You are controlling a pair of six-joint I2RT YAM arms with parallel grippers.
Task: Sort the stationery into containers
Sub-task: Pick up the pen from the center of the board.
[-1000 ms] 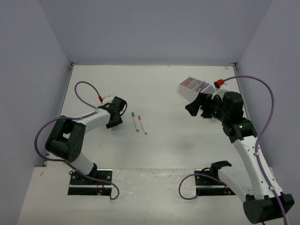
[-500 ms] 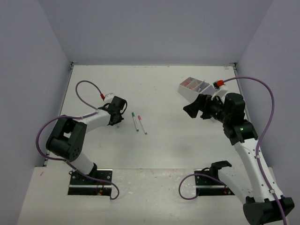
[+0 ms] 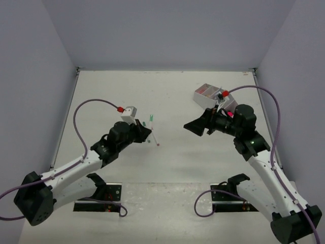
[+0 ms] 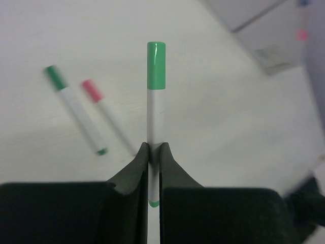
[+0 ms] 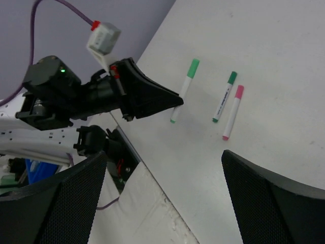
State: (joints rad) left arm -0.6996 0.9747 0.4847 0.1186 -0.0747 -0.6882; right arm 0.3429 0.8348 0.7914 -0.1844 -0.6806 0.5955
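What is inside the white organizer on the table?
In the white organizer, a pink-red item lies in the leftmost compartment. The right arm covers most of the other compartments, so their contents are hidden.

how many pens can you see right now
3: a light-green-capped pen clamped in the left pincer, plus a dark-green-capped pen and a pink-capped pen side by side on the table. More may hide in the white organizer.

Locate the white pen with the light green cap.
The pen is clamped in the left pincer, centre of the left wrist view, right of the dark-green-capped pen and pink-capped pen on the table.
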